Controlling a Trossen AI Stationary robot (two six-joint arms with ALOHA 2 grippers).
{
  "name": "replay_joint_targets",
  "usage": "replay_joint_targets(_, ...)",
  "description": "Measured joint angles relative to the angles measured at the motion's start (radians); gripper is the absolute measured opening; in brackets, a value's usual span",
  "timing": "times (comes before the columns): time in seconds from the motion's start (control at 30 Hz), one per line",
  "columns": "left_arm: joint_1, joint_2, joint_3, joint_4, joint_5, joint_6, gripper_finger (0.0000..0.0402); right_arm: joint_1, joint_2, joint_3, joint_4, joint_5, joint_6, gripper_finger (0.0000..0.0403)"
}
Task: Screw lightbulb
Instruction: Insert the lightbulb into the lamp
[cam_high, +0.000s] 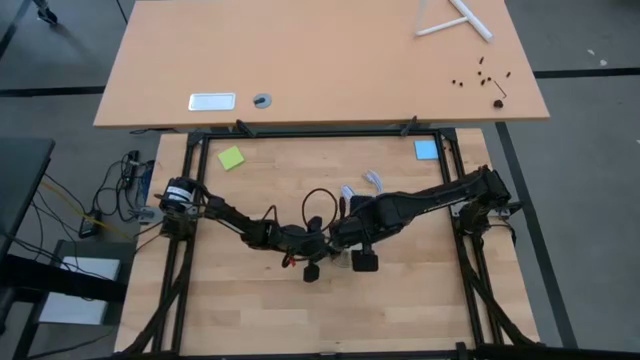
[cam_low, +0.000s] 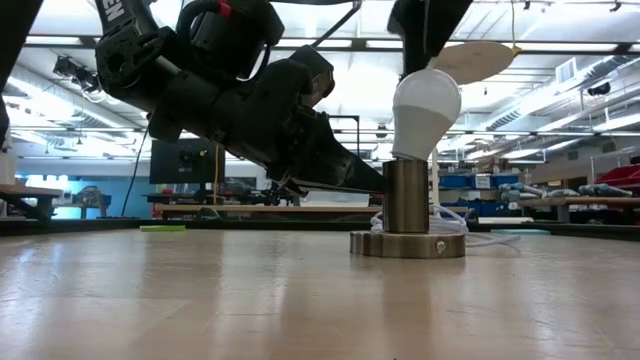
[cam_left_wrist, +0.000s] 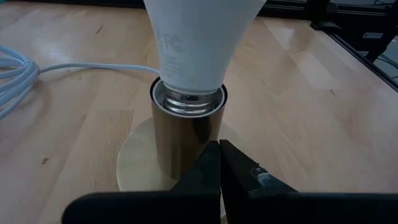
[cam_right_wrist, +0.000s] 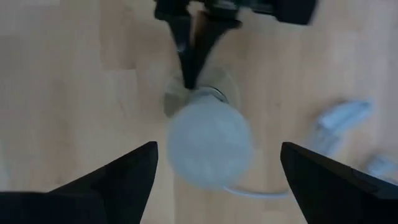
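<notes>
1. Standing upright in the brass socket (cam_left_wrist: 186, 134) near mid-tabletop (cam_low: 200, 300): the lightbulb (cam_low: 426, 112), screw end already seated.
2. Likely handling as light, smooth, fragile; best gripping gently around the widest part of the frosted globe.
3. Hovering directly above with fingers spread wide, gripping nothing: right pincer (cam_right_wrist: 214, 163).
4. Pressing closed tips against the socket barrel: left pincer (cam_left_wrist: 219, 163).
5. Lying just behind, possibly snagging: white cord (cam_left_wrist: 37, 71).

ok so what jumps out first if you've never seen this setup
The white lightbulb standing upright in a metal socket near the middle of the wooden table. The left end effector, shut, presses its tips against the socket's barrel. The right end effector hangs open straight above the bulb, a finger either side, not touching it.
</notes>
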Motion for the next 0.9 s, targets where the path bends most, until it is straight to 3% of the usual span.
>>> replay_joint_targets(0.13,0.000,0.000,0.000,-0.001,0.022,0.000,0.0000,0.010,-0.003,0.027,-0.112,0.019,0.000,0.0335)
replay_joint_targets(0.27,0.000,0.000,0.000,-0.001,0.041,-0.001,0.0000,0.031,-0.002,0.025,-0.200,0.063,0.047,0.0291)
replay_joint_targets(0.53,-0.001,0.000,0.000,-0.002,0.057,0.003,0.0000,0.122,-0.032,0.019,-0.247,0.051,0.119,0.0128)
replay_joint_targets(0.7,-0.008,0.000,0.000,-0.003,0.063,0.005,0.0000,0.207,-0.083,-0.031,-0.240,0.186,0.214,0.0023)
replay_joint_targets(0.8,-0.011,-0.007,0.000,-0.001,0.075,0.005,0.0000,0.250,-0.128,-0.112,-0.203,0.266,0.305,0.0012)
replay_joint_targets(0.9,-0.017,-0.017,0.000,0.004,0.075,0.005,0.0000,0.271,-0.172,-0.224,-0.116,0.279,0.382,0.0018)
